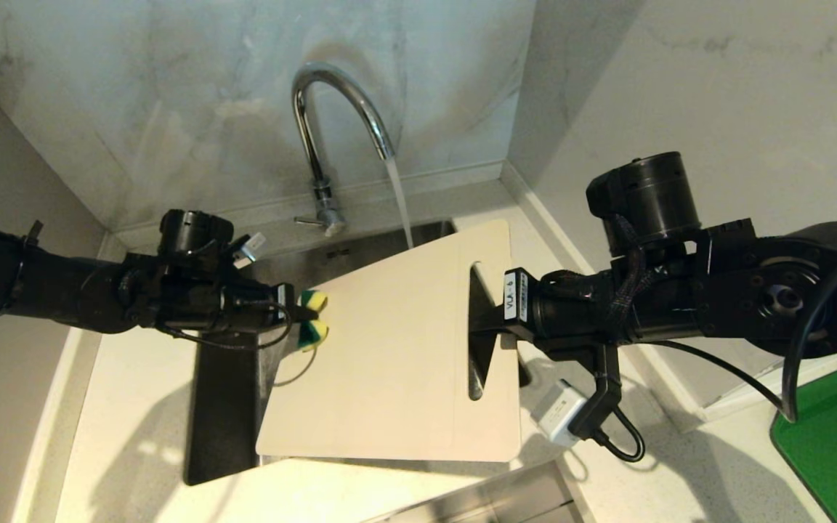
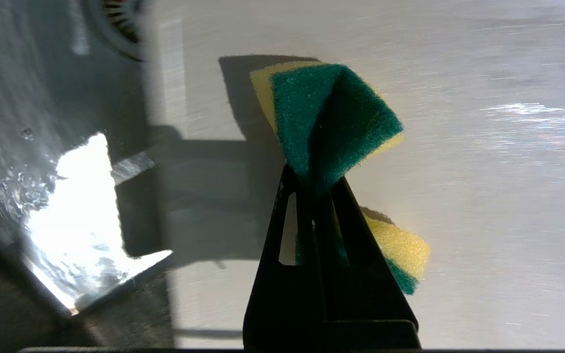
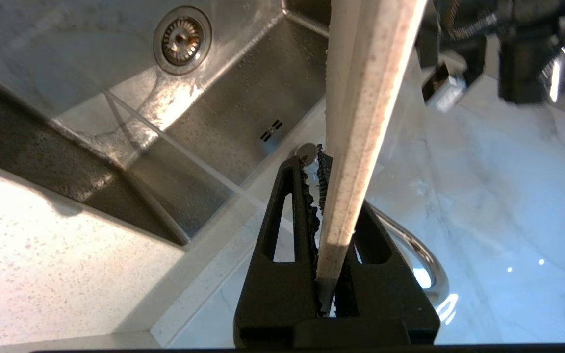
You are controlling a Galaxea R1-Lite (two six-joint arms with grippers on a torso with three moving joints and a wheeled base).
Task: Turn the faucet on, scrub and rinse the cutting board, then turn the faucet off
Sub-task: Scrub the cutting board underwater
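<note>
Water running from faucet [image 1: 331, 109]. Right hand [image 3: 329, 196] gripping cutting board [image 1: 397, 349] over sink [image 3: 243, 108]. Left hand [image 2: 312, 191] squeezing sponge [image 2: 329, 122] at board edge. Scrubbing step; next, rubbing sponge across board.

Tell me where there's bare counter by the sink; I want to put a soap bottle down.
Free: the pale counter left of the sink, and the speckled stretch between the cutting board and green mat. Crowded: over the basin, where the right end effector holds the board and the left end effector holds a sponge.
</note>
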